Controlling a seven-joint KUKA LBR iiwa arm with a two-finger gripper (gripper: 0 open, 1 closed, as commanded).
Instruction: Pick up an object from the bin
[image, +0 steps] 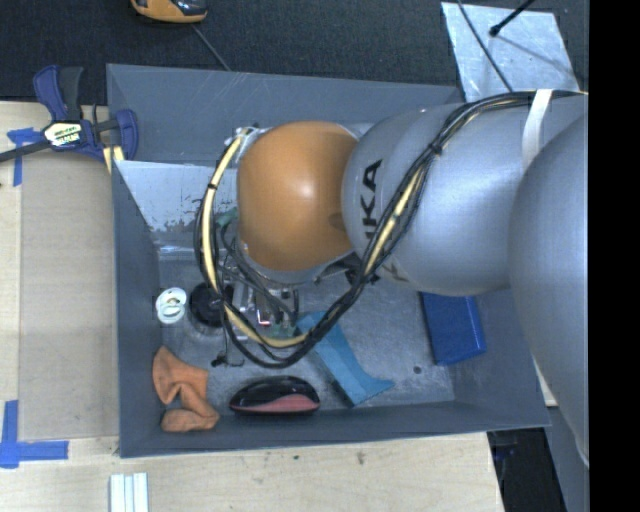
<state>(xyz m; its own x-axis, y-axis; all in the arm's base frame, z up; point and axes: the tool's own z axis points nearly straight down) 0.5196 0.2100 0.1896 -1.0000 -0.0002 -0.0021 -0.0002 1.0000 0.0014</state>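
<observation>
the silver robot arm (470, 200) comes in from the right and hangs low in the grey metal bin (133, 330). its round orange wrist cover (290, 195) stands above the left middle part of the bin floor. black and yellow cables (212, 235) loop around the cover and down under it. the tool end of the arm (262, 305) shows below the cover as dark metal parts and wires; the jaws are hidden there, so i cannot tell if they are apart or together, and no thing is seen between them. which thing is the task's one i also cannot tell. nearest to the tool end are a small black round object (207, 305) just to its left and a light blue flat plastic piece (345, 365) just to its lower right, which partly goes under the cables. beside the black object, further left, lies a small white round ring-like object (172, 304). a crumpled orange cloth (183, 390) lies in the lower left corner, and next to it, along the near wall, a black oval object with a red underside (275, 398). a dark blue rectangular block (453, 328) lies well apart on the right side.
</observation>
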